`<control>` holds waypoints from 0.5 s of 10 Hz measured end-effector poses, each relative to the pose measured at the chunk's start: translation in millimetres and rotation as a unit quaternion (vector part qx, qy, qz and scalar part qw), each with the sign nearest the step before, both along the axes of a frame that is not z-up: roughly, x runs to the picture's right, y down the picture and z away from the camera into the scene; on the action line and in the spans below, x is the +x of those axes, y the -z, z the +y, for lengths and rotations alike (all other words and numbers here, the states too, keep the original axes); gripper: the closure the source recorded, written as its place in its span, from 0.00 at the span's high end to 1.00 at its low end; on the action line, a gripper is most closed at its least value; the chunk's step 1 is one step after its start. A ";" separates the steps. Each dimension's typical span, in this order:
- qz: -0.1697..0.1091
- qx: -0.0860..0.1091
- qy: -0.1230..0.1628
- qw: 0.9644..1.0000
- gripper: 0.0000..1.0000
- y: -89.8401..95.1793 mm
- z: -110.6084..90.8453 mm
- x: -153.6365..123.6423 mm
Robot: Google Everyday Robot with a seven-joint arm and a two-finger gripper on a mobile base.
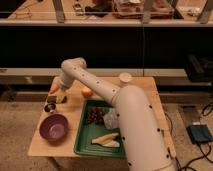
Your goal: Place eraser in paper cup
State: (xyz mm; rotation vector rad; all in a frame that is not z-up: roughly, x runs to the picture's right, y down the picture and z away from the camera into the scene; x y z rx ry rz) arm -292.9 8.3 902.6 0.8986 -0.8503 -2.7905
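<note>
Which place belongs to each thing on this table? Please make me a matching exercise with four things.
1 paper cup
2 purple bowl
3 orange fruit
4 gripper

A front corner of the table, picture's left
B beside the carrot
C far table edge
D just behind the green tray

Pairs: 1-C, 2-A, 3-D, 4-B

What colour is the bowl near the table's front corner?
Purple bowl, camera view; the gripper hangs just behind it, by the carrot.
</note>
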 end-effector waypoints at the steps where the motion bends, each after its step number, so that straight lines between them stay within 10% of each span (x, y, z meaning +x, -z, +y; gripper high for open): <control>1: -0.002 -0.003 -0.002 1.000 0.80 -2.1 4.2 -3.9; 5: 0.004 -0.008 -0.006 1.000 0.80 -14.6 15.8 -4.8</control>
